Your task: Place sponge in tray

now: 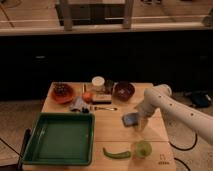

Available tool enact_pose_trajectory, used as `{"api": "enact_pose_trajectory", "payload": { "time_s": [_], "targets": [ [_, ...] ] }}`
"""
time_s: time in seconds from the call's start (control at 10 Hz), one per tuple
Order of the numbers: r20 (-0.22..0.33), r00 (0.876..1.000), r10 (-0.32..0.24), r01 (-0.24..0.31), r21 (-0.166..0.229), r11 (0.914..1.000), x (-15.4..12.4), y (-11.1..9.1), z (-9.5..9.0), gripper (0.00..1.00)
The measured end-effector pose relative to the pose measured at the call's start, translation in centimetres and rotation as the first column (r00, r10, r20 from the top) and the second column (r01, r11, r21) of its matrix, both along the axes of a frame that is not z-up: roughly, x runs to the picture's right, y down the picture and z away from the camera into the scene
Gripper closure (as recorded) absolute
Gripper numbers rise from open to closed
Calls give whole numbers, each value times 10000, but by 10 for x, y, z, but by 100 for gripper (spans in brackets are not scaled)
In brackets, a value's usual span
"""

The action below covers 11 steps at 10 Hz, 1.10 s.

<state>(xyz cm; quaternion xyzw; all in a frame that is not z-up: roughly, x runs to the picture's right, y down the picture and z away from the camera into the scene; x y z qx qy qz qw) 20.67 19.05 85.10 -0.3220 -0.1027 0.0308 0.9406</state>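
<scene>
Sponge (131,119): the blue-grey block on the right half of the wooden table (112,134), sitting right at the tip of the gripper (139,123). You see the white arm (175,109) come in from the right edge and bend down toward the tabletop, so the gripper is beside the sponge and partly behind it. You cannot tell from this view whether the gripper is spread, closed or pinching the sponge. The sponge rests on the wood.

Tray (60,141): the green rectangular tray at the front left corner of the table. Nothing shows inside it, and it lies well apart from the sponge, with a stretch of bare wood between them.

Other items you can note:
- a green pepper (116,153) and a green cup (142,148) near the front edge, just below the sponge
- a dark bowl (123,90), a white jar (98,82) and a red bowl (62,92) along the back

Progress, as a judgement: the gripper has reached the sponge, but the placing is not yet done, since the sponge is outside the tray. What is left for you is to confirm a firm hold, carry the sponge leftward across the table, bring it over the tray floor and release it there. The pepper and cup stand close to the start of that path, so allow them clearance.
</scene>
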Motion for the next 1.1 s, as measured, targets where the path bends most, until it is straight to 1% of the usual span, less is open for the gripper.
{"api": "enact_pose_trajectory", "payload": {
  "time_s": [1.1],
  "targets": [
    [264, 9987, 432, -428, -135, 9990, -3, 5, 0, 20]
  ]
}}
